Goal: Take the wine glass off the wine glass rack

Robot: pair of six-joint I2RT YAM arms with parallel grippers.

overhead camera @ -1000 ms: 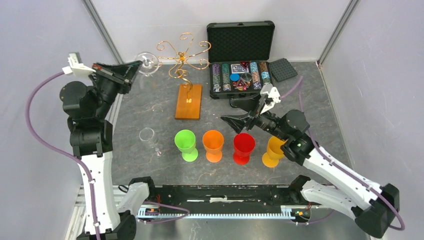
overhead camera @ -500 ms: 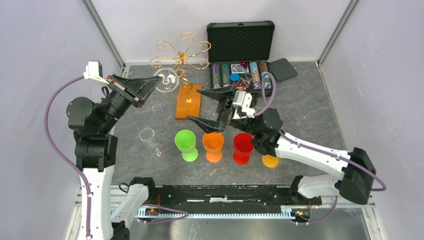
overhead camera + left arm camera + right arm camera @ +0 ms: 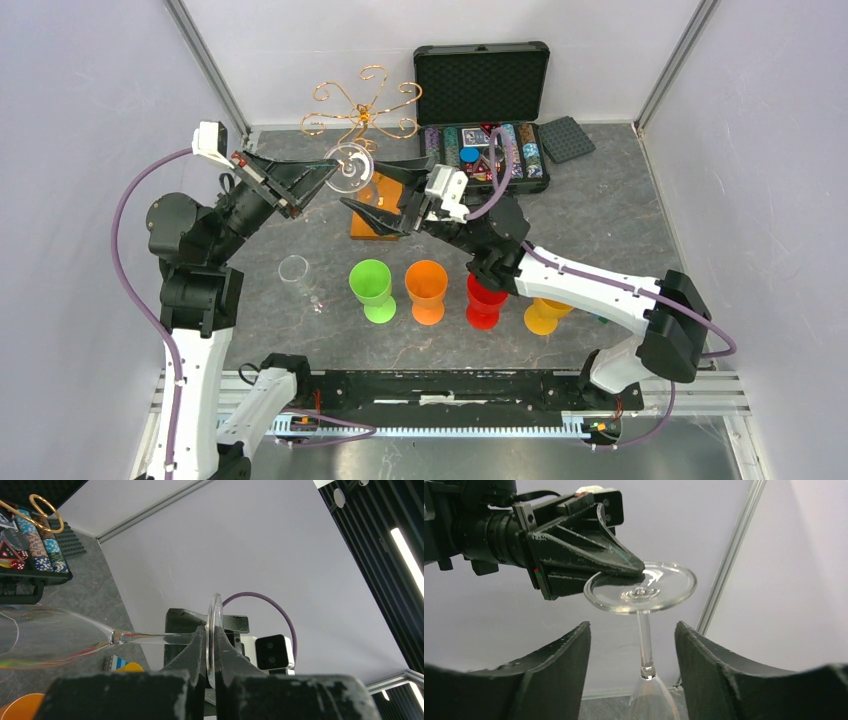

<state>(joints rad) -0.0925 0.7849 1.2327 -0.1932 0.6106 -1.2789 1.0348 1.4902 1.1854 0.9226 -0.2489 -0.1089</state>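
1. Nearest the arms, four goblets (image 3: 427, 285) in green, orange, red and yellow are standing in a row. A second clear glass (image 3: 297, 275) is standing on the table to their left. Neither is taking part in the work.
2. Beyond the row, the right gripper (image 3: 385, 188) is reaching in from the right with its jaws wide, straddling the stem without touching it.
3. The left gripper (image 3: 322, 174) is pinching the rim of the wine glass (image 3: 642, 594) foot. It is holding the glass in the air, foot uppermost and bowl hanging below.
4. Just beyond, the wine glass rack (image 3: 362, 115) is standing with its curled arms apparently free of the glass, so the lift-off looks done.
5. Farthest, a poker chip case (image 3: 483, 90) is sitting open.
6. A handover seems to be in progress. The next move calls for the right jaws to close squarely on the thin stem before the left lets go.
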